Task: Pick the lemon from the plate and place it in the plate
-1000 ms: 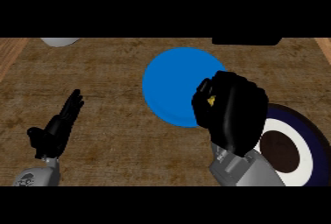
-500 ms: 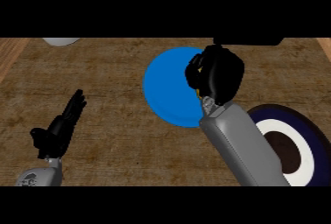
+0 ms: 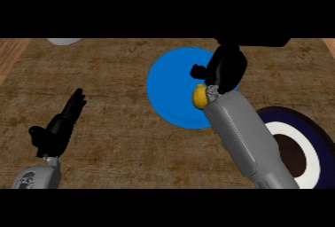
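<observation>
The yellow lemon (image 3: pixel 197 95) lies on the bright blue plate (image 3: pixel 171 84), near its right side. My right hand (image 3: pixel 226 66) hovers just beyond the lemon over the plate's far right part, fingers relaxed and thumb sticking out to the left, nothing in it. The grey right forearm runs down to the lower right and hides part of the lemon and of the blue plate's rim. At the right sits a second plate (image 3: pixel 282 116) with a navy rim, a white ring and a brown centre. My left hand (image 3: pixel 60 125) rests open at the left, fingers up.
A pale grey object (image 3: pixel 64 41) peeks in at the top left edge. A dark object (image 3: pixel 262 42) sits at the top right, behind my right hand. The brown counter has lighter wooden strips along its left and right sides.
My right hand moved away from me, from over the blue plate's near right edge to its far side. The lemon, hidden in the curled fingers before, now lies on the blue plate. The left hand is still.
</observation>
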Tool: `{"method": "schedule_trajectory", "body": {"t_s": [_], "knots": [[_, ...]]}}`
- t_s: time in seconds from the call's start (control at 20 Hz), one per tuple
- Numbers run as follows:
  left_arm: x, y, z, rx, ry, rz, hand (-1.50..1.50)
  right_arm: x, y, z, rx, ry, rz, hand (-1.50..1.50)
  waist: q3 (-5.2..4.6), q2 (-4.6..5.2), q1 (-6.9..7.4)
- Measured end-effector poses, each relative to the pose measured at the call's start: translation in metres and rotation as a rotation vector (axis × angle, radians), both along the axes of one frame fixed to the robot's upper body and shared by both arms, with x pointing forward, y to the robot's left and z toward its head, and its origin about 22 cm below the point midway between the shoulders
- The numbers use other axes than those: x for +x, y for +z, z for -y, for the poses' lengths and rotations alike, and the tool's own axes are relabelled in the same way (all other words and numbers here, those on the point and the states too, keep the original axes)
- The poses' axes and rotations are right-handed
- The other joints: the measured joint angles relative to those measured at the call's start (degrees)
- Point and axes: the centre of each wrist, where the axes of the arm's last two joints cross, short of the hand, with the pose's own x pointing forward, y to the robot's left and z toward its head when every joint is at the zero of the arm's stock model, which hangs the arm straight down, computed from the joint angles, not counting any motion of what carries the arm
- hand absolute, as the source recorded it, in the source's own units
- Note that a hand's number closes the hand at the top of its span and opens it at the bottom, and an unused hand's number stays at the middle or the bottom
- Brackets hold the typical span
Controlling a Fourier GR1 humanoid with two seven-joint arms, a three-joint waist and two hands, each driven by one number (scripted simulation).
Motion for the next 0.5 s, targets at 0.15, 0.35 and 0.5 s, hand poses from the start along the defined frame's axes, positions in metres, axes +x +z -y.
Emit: {"method": "schedule_trajectory", "body": {"t_s": [0.15, 0.35, 0.5], "knots": [[-0.004, 0.0, -0.002, -0.005, -0.002, -0.002, 0.0, 0.005, -0.006, 0.004, 0.057, -0.021, 0.07, -1.5, 0.02, -0.09, 0.18], [-0.005, -0.002, 0.0, -0.007, 0.009, -0.004, 0.0, 0.004, -0.007, 0.013, 0.151, -0.058, 0.219, -1.5, 0.03, -0.33, -0.62], [-0.007, -0.006, 0.001, -0.008, 0.021, -0.01, 0.0, -0.003, -0.004, 0.017, 0.261, -0.09, 0.302, -1.5, 0.05, -0.54, -1.25]]}}
